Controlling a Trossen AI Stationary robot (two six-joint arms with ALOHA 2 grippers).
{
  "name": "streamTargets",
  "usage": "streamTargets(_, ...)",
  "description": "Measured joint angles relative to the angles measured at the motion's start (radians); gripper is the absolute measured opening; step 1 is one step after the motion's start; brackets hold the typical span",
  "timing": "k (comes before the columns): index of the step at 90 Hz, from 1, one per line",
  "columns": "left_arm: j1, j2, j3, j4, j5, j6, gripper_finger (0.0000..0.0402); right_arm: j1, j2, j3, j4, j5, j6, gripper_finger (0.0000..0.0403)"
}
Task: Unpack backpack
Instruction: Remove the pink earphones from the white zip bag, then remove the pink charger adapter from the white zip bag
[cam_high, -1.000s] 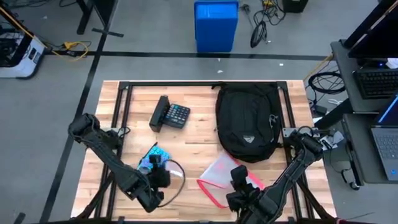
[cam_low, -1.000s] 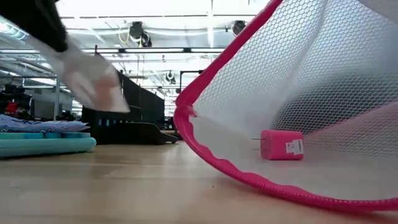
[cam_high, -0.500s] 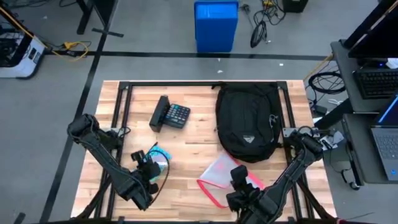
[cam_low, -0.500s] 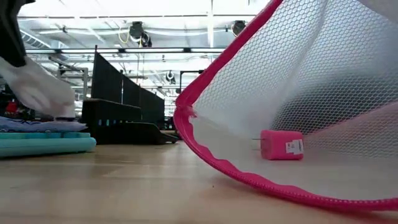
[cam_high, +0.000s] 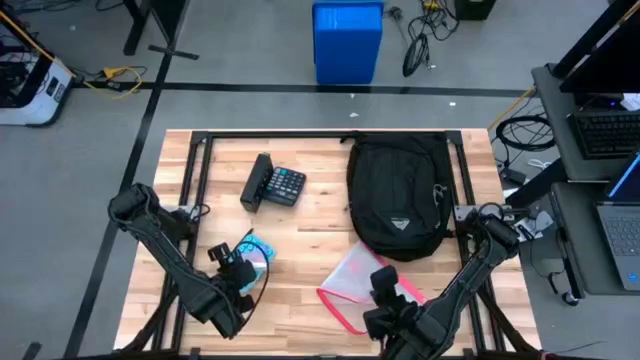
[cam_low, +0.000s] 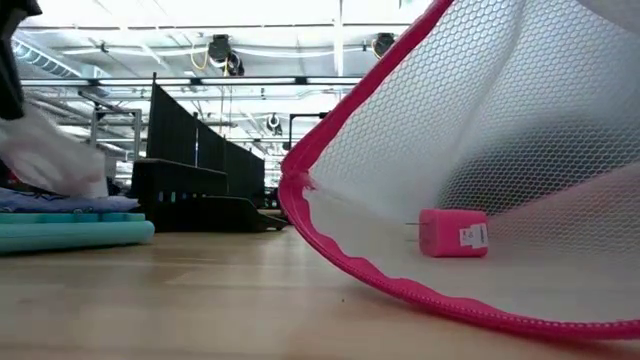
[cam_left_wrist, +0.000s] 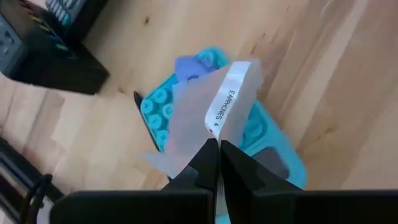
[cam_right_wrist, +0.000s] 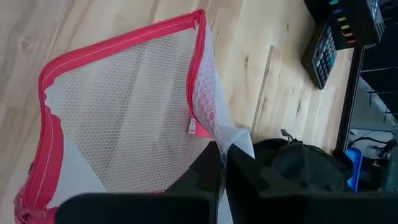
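High view: angled down over whole table (cam_high: 320, 215). Low view: tabletop level, close against mesh pouch (cam_low: 480, 180). Wrist views: near, angled downward. Pouch shared.

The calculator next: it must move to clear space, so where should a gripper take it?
Take the calculator across its own body, not the black box beside it, coming straight down from above. It lies flat and slightly angled on the wood, apart from the backpack, so fingers can straddle it.
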Motion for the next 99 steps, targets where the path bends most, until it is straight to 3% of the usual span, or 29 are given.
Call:
streamTargets(19,-0.003,0.001,-0.038,0.085,0.062,-0.044,0.0016,0.0,0.0,0.0,0.003,0.0,0.0,0.0)
streamTargets(47,-0.002,0.001,-0.038,0.088,0.042,-0.043,0.0135,0.0,0.0,0.0,0.041,0.0,-0.007,0.0)
streamTargets(60,0.001,0.002,-0.038,0.059,0.012,0.02,0.0171,0.0,0.0,0.0,0.064,0.0,-0.023,0.0)
streamTargets(87,0.003,0.002,0.019,0.062,-0.172,0.123,0.0168,-0.035,0.0,0.0,0.069,0.001,0.032,0.0)
streamTargets(99,0.003,0.001,0.055,0.168,-0.243,0.235,0.0158,-0.058,0.0,0.0,0.069,0.001,0.045,0.0)
